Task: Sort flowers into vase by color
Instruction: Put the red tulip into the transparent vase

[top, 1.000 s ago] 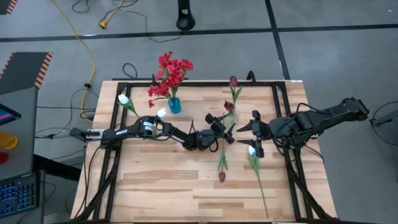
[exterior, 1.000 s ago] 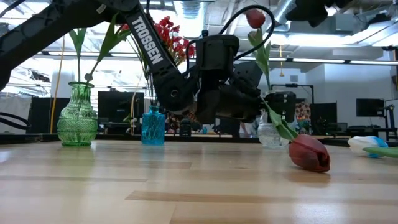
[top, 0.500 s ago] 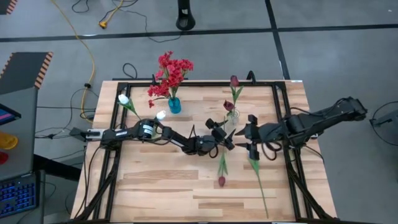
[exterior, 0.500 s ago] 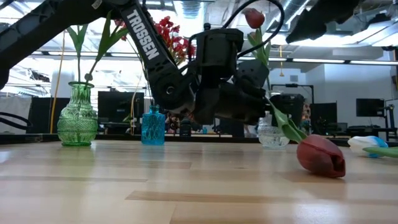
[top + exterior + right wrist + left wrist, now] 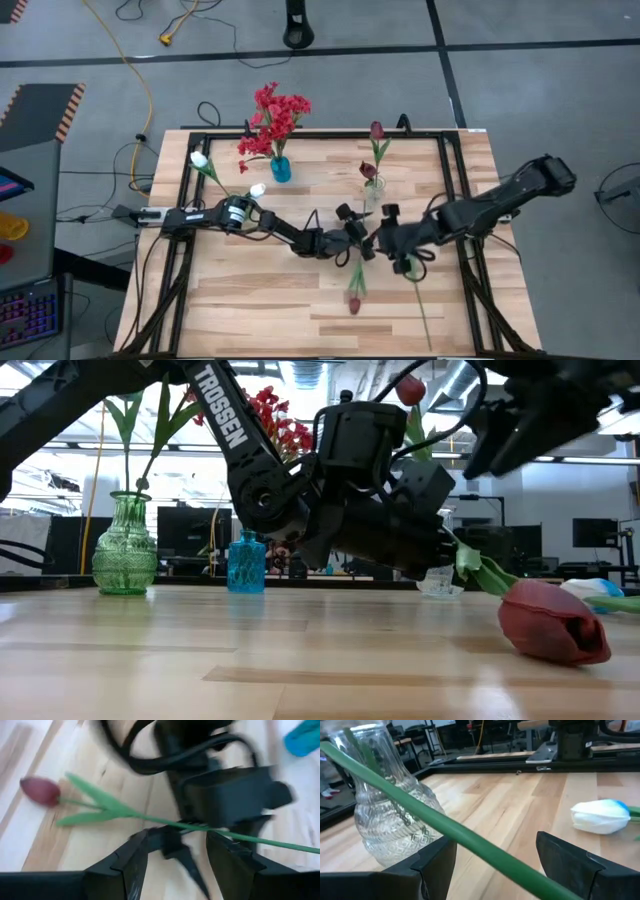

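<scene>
A dark maroon tulip [image 5: 353, 300] lies mid-table with its blossom [image 5: 555, 625] on the wood and its green stem slanting up into my left gripper [image 5: 358, 238]. That gripper is open, and the stem [image 5: 490, 852] crosses the gap between its fingers. My right gripper [image 5: 385, 240] is open just right of it. Its fingers [image 5: 132, 857] stand before the same stem [image 5: 150, 817] without touching. A white tulip [image 5: 600, 816] lies on the table, its stem [image 5: 420, 305] running toward the near edge. My left gripper comes in level from the table's left, its fingers apart and lying across the maroon tulip's stem [image 5: 470, 840] partway along. The stem passes slantwise through the gap, close by one fingertip [image 5: 442, 852]. I cannot tell whether it rests on that fingertip. The blossom stays on the table.
A clear vase [image 5: 372, 192] with two maroon tulips stands just beyond the grippers. A blue vase [image 5: 280, 170] holds red blossoms at the far middle. A green vase [image 5: 125, 550] with white tulips stands at the left. Bare wood lies toward the near edge.
My left gripper has gone toward the near edge, and the maroon tulip has slid with it, blossom on the table. My right gripper has gone toward the table's left, close up to the left gripper and the stem.
</scene>
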